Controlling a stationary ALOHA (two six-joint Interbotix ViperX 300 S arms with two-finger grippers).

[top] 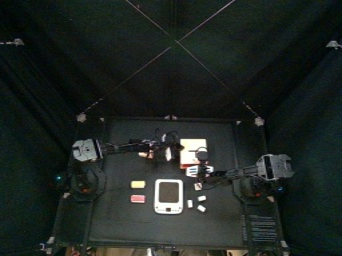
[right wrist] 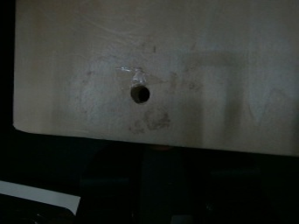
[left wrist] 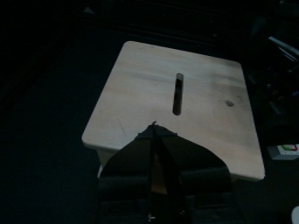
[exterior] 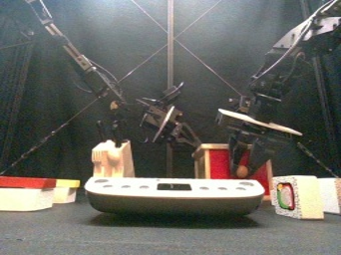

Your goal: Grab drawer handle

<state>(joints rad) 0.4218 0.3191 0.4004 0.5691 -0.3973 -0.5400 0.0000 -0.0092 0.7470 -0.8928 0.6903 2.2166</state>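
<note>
Nearest the front camera: flat white device [exterior: 174, 195] with a dark screen, lying on the table's front half. To its left a low red block [exterior: 24, 182] beside a yellowish one [exterior: 67, 184]; to its right a small white-and-red object [exterior: 296, 196]. Behind the device, a pale slotted piece [exterior: 112, 158] stands upright on the left. The drawer [exterior: 228, 160], a box with a red-orange strip along its edge, sits behind the device's right part; from above it lies near the table's [top: 114, 215] middle, toward the back [top: 193, 146], between the two arms. Left gripper [exterior: 163, 117] hangs over the table's middle, close above the drawer area; its wrist view shows a pale wooden top [left wrist: 176, 105] with a narrow slot and a small hole, and the jaws drawn together to a thin blade-like point [left wrist: 156, 157], nothing between them. Right gripper [exterior: 241, 151] comes down at the drawer's front, at its round knob, apparently right at the box; whether it touches is not clear. Its wrist view is filled by a pale panel [right wrist: 140, 70] with one round hole; the jaws are about half open. A few small white bits [top: 198, 204] lie right of the device, seen from above.
</note>
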